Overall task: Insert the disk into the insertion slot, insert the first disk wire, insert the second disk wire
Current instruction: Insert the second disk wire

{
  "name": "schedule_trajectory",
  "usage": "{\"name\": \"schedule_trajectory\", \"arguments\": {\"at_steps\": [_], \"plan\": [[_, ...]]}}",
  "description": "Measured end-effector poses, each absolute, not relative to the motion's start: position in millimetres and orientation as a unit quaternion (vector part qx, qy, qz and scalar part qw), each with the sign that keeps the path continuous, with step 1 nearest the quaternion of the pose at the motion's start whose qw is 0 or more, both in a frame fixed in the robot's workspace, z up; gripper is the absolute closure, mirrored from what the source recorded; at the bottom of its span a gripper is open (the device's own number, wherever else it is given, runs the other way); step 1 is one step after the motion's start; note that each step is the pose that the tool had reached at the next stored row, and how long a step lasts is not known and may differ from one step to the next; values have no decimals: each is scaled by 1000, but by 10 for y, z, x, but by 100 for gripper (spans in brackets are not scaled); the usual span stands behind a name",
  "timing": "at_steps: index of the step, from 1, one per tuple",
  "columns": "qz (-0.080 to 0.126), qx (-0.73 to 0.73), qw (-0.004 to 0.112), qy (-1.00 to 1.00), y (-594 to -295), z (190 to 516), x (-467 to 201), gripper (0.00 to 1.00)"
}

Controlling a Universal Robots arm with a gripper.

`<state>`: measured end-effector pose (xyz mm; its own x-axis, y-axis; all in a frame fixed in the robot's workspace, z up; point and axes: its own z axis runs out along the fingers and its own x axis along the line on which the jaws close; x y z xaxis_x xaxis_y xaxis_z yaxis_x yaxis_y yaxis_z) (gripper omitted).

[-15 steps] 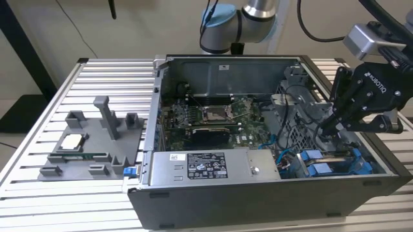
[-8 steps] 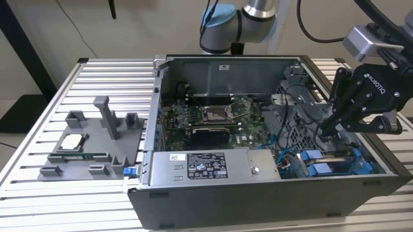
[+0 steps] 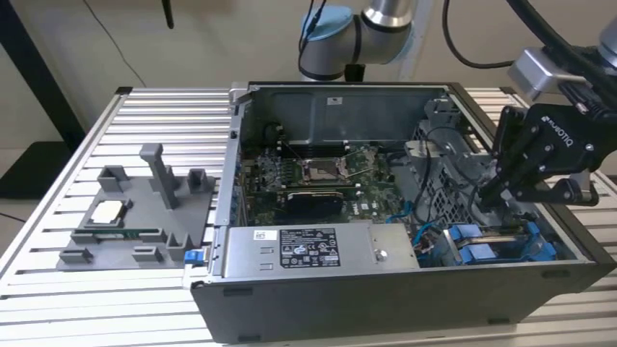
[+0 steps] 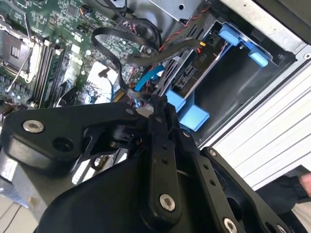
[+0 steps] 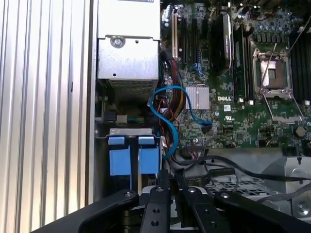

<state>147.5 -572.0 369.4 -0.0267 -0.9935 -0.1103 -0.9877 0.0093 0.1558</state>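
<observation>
Disk (image 4: 194, 73) sits lodged in the slot (image 4: 243, 80), at the near corner of the open case (image 3: 337, 303) on the exterior view's right. In the second wrist view its grey body and blue frame lie along one side of the bay, with a dark hollow beside them. Blue tabs (image 5: 133, 158) mark the bay's end in the first wrist view. Just above the slot the gripper (image 3: 487, 199) reaches down into the case. Its claw is drawn together on the end of a black cable (image 4: 112, 53), which loops back over the board in the second wrist view. Along the case's near wall, just beside the slot, lies the grey power box (image 3: 308, 246). A thin blue wire (image 5: 167, 121) curls between that box and the slot. Behind them the green motherboard (image 3: 318, 170) lies flat on the case floor. Outside the case, on the exterior view's left, a grey tray (image 3: 135, 242) rests on the slatted table (image 3: 173, 116). Farthest back, the arm (image 3: 386, 14) rises behind the case's rear wall.
</observation>
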Motion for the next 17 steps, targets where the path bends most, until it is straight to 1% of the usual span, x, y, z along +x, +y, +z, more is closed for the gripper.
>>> {"name": "schedule_trajectory", "arguments": {"at_steps": [7, 17], "plan": [[-90, 698, 12, -710, -5801, 3641, 1474, 84], [-76, 699, 7, -711, -5854, 3547, 1477, 84]]}}
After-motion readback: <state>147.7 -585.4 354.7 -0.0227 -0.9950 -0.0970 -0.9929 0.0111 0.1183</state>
